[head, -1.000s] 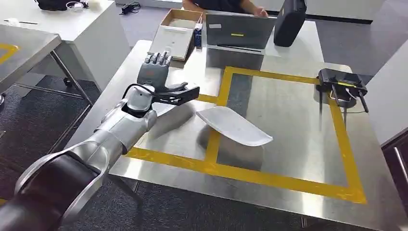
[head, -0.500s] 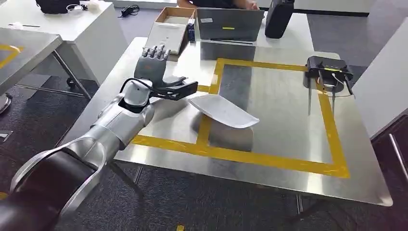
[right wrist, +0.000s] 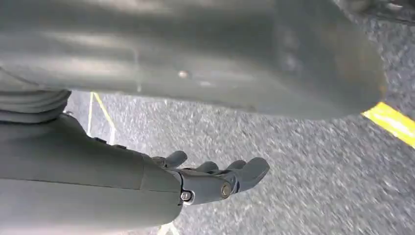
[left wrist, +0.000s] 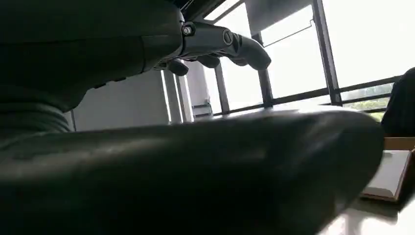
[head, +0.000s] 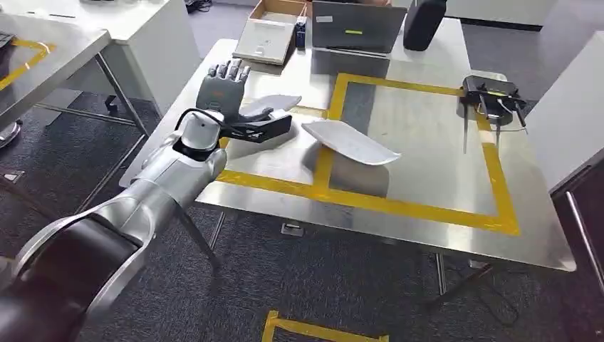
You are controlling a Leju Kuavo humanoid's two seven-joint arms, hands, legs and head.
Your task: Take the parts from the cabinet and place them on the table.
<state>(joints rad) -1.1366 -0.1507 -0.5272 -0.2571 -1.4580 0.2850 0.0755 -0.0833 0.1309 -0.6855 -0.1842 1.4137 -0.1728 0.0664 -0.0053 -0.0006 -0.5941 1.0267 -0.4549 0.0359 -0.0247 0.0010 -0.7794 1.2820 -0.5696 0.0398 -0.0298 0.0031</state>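
A white curved blade-shaped part point(head: 350, 143) lies on the steel table point(head: 427, 157), across the yellow tape line near its middle. My left hand point(head: 226, 96) is raised over the table's left side, just left of the part and apart from it. Its fingers point up and spread, the thumb sticks out toward the part, and it holds nothing. In the left wrist view its dark fingers point(left wrist: 242, 46) stand out against bright windows. My right hand point(right wrist: 215, 178) hangs over the grey carpet floor with loosely spread fingers and nothing in it.
A black device with cables point(head: 493, 98) sits at the table's right edge. At the far end stand a laptop point(head: 358, 25), a cardboard box point(head: 272, 35) and a black bag point(head: 424, 20). A white cabinet point(head: 578, 121) stands on the right, and another table point(head: 43, 53) on the left.
The whole picture has shifted: the camera has pulled back, so more floor shows in front of the table. The left hand stays open beside the part, which lies still.
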